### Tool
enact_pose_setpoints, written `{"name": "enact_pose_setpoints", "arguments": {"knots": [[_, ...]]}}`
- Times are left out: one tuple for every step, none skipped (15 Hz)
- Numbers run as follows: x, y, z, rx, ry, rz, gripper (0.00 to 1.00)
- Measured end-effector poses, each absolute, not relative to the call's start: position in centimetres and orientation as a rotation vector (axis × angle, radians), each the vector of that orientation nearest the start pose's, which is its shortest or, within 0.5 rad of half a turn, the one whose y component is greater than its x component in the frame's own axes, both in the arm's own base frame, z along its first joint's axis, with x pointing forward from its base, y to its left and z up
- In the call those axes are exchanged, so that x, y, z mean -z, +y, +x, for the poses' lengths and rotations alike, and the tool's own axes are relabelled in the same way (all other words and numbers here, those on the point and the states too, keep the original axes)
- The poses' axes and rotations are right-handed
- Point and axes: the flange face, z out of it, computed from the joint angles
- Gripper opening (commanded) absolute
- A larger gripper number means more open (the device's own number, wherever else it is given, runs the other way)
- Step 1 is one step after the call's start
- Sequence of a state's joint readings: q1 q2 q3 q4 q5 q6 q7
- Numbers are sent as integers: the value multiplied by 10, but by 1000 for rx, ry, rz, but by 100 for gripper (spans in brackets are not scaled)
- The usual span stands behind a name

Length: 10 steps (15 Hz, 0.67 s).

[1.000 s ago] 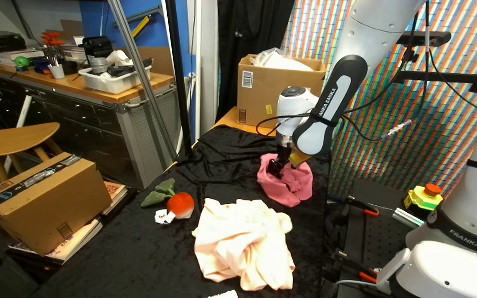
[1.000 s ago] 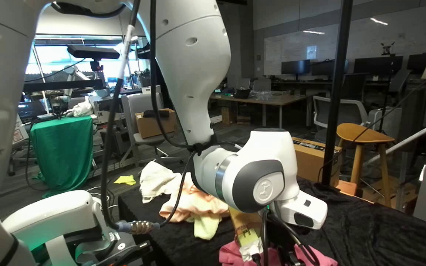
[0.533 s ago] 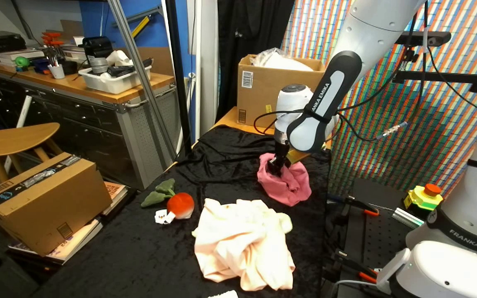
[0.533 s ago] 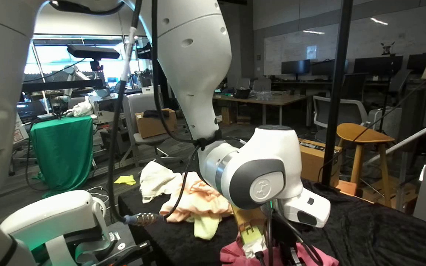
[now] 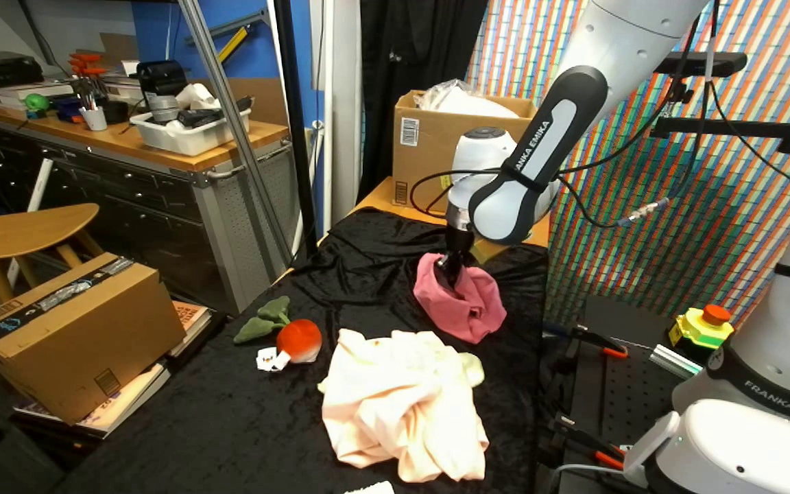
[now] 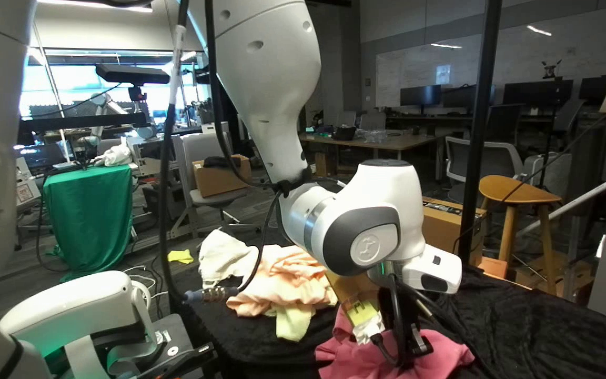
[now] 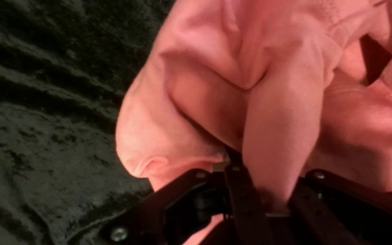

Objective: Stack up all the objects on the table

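A fold of the pink cloth (image 5: 460, 302) is pinched by my gripper (image 7: 270, 183), whose fingers (image 7: 243, 194) are shut on it in the wrist view. Part of the same cloth (image 6: 392, 360) still spreads below the gripper (image 6: 416, 345) in an exterior view. A peach cloth heap (image 5: 402, 412) sits apart from it on the black-covered table (image 5: 251, 425); in an exterior view a white cloth (image 6: 224, 260) and a pale yellow-green piece (image 6: 293, 321) lie against the peach fabric (image 6: 287, 279). A red plush vegetable (image 5: 299, 339) with green leaves (image 5: 265, 321) rests beside a small white item (image 5: 271, 359).
A large cardboard box (image 5: 429, 147) stands at the table's back edge, behind the arm. Another white robot arm part (image 5: 751, 446) and a yellow block with a red button (image 5: 702, 328) are beside the table. A cardboard box (image 5: 73, 336) sits off its far side.
My gripper has closed on the pink cloth and risen a little. The cloth has been pulled along, bunching up and shifting slightly. The other items have stayed where they were.
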<state>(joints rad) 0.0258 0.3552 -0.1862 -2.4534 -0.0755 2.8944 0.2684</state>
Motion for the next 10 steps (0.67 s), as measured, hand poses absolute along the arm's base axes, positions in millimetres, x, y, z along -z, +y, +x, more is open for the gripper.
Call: {"name": "enact_pose_setpoints", "arguments": {"knots": [[-175, -74, 485, 171, 513, -3171, 4], [-182, -69, 487, 191, 479, -3170, 5], [-190, -65, 490, 214, 446, -3168, 5], [-198, -61, 492, 238, 412, -3167, 5], [-206, -56, 495, 261, 379, -3165, 4], [-214, -51, 496, 280, 346, -3163, 5], [-221, -47, 498, 298, 310, -3163, 5], [-228, -41, 499, 309, 273, -3162, 5], [-233, -35, 500, 318, 231, -3162, 5], [-237, -29, 500, 317, 188, -3163, 4]]}}
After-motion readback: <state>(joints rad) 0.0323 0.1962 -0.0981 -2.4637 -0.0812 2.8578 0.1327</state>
